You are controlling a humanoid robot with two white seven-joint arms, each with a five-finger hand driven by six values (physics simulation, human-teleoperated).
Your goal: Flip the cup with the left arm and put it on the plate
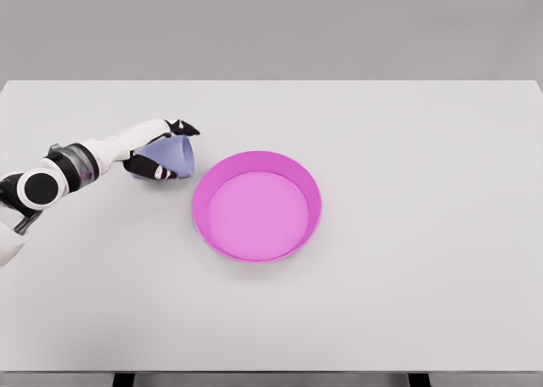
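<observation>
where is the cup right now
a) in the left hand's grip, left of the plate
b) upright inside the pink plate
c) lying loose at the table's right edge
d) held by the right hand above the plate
a: the left hand has its fingers wrapped around the pale blue cup, which sits just left of the pink plate and apart from it; the plate holds nothing.

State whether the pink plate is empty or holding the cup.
Empty: the plate shows bare pink; the cup sits left of it in the left hand.
</observation>
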